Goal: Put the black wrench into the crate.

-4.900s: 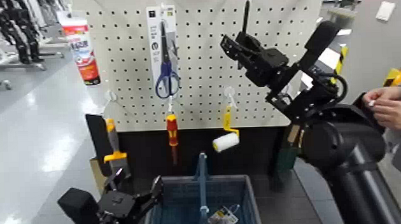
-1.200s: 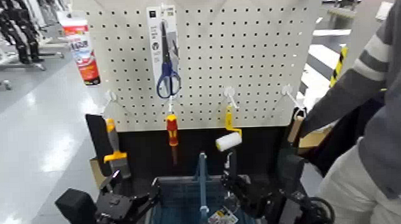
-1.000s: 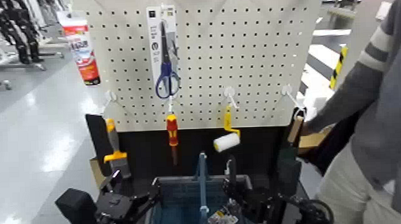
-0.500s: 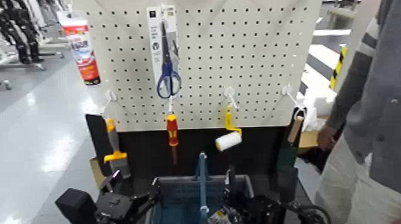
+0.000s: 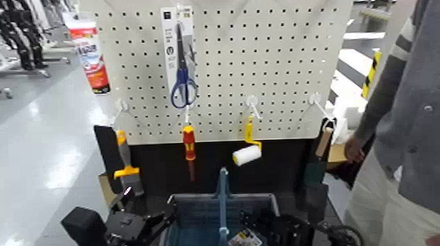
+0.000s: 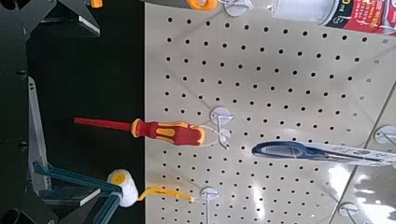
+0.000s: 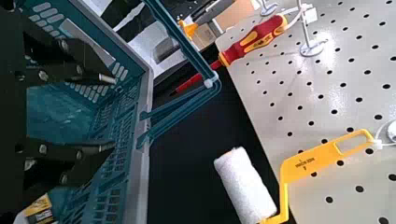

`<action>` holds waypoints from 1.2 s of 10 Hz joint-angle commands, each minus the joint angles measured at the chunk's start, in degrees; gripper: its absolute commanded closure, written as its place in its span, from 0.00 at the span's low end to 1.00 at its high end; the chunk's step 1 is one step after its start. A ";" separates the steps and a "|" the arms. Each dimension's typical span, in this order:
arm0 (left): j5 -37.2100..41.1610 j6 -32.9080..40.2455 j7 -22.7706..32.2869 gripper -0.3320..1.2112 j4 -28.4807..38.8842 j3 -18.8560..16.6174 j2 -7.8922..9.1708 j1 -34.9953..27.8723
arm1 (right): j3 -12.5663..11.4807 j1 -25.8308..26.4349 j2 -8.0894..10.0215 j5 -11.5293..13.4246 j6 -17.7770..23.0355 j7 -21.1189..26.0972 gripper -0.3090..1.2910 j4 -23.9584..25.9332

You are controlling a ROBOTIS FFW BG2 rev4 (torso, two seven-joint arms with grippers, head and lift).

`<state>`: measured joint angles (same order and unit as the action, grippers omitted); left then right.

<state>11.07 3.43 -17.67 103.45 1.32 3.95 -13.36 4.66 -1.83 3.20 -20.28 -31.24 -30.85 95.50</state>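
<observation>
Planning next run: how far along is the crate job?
Likely done: release; right gripper is open over the crate. In hand: nothing visible. Remaining: probably retreat and confirm the drop; no black wrench shows on the board or inside. Left gripper idle beside crate.

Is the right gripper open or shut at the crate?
Open: the right gripper has its jaws spread apart beside the crate's rim, with nothing between them.
</observation>
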 commanded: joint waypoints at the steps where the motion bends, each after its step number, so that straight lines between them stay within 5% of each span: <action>1: 0.00 0.00 0.00 0.29 0.00 0.00 0.01 0.00 | -0.18 -0.02 0.05 -0.02 0.04 0.00 0.25 0.56; 6: 0.00 0.00 0.00 0.29 0.00 0.00 0.01 0.00 | -0.27 -0.54 0.05 0.85 3.20 0.00 0.25 1.62; 9: 0.00 0.00 -0.09 0.29 0.09 -0.18 0.01 -0.27 | 1.14 -3.53 -0.04 8.41 12.96 2.02 0.26 5.66; 12: 0.00 0.00 -0.09 0.29 0.26 -0.44 -0.08 -0.44 | 2.10 -8.37 -0.39 11.05 22.89 5.45 0.26 6.89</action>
<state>11.10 3.43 -17.71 103.70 0.96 3.87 -13.78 6.71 -9.13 2.89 -9.55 -10.39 -25.39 102.32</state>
